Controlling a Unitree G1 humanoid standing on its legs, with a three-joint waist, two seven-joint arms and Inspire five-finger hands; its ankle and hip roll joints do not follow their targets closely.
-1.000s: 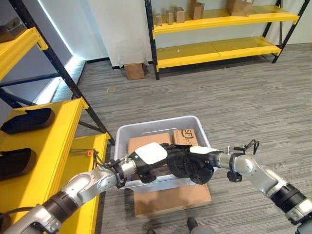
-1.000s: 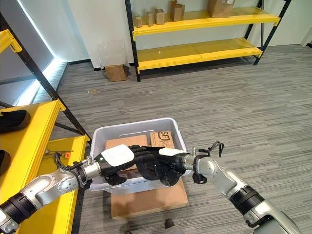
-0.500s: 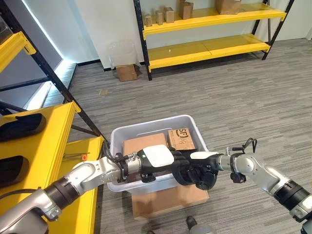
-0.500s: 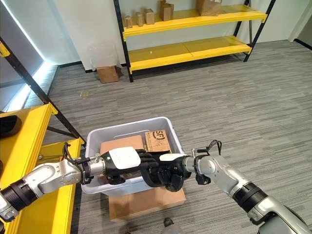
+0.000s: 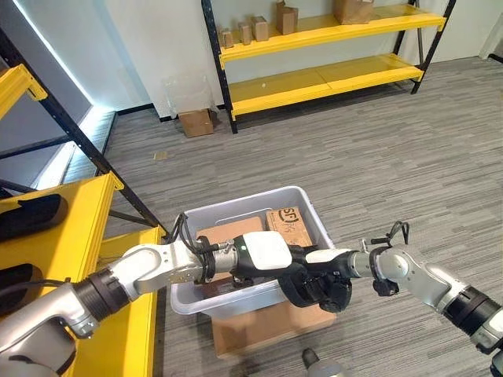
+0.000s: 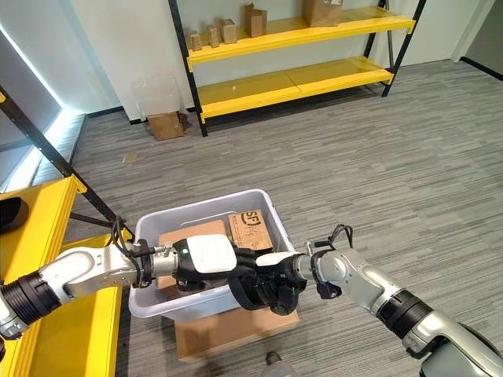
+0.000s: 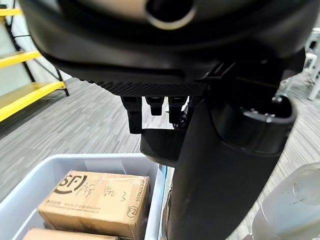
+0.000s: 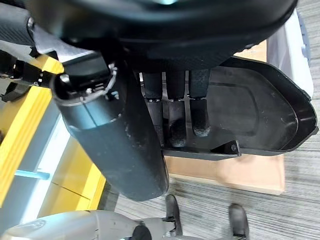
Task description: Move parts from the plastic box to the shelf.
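Fingers [image 8: 172, 117] against black part [image 8: 260, 120]

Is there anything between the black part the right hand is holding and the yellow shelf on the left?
Nothing visible blocks it. The right hand holds the black part above the box; the shelf lies beside it.

One grey plastic box [image 5: 314, 220] sits on one flat sheet of cardboard [image 5: 267, 334] on the floor. Two cardboard boxes lie inside it: a printed one [image 5: 289, 224] and a plain one [image 5: 228, 232]. Two robot hands meet at its front edge, the left [image 5: 263, 253] and the right [image 5: 318, 287], with one black moulded tray [image 8: 260, 117] at them. Two dark parts [image 5: 31, 216] rest on the near yellow shelf [image 5: 75, 236]. The far shelf unit [image 5: 314, 47] has two yellow levels; its top level carries five brown boxes [image 5: 287, 16]. One more cardboard box [image 5: 196, 122] stands on the floor.
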